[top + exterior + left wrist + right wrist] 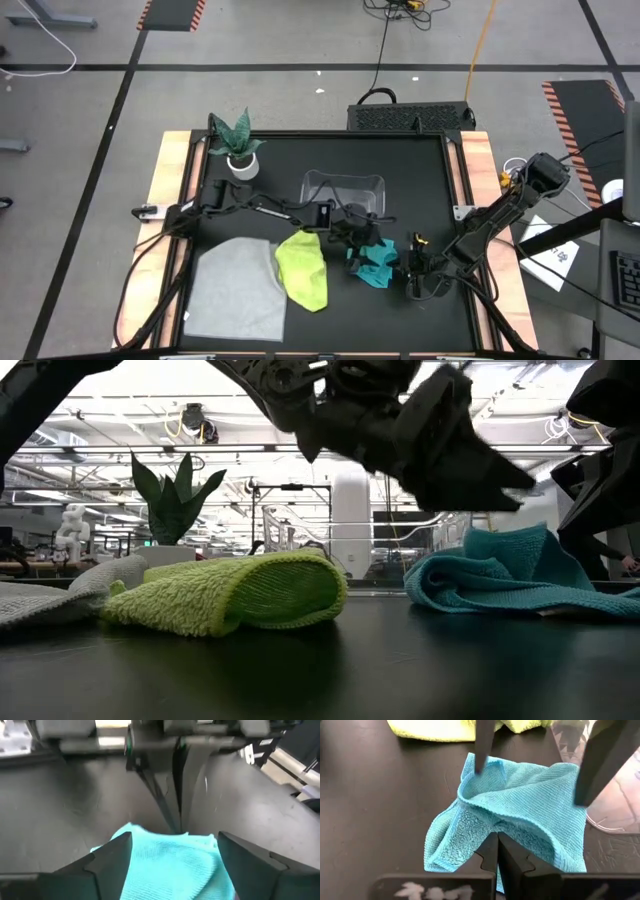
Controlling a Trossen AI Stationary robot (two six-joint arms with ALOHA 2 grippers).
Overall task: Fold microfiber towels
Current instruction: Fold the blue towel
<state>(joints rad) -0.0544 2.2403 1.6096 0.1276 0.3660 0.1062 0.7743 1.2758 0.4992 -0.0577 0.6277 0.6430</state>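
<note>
Over the teal towel [377,265], crumpled right of centre on the black table [420,170], the left gripper [175,852] is held with fingers spread wide, nothing gripped. Just beside it, the right gripper [497,851] is kept fully closed and empty at the cloth's edge. Yellow-green towel [303,268] and grey towel [236,288] are seen lying to the left.
</note>
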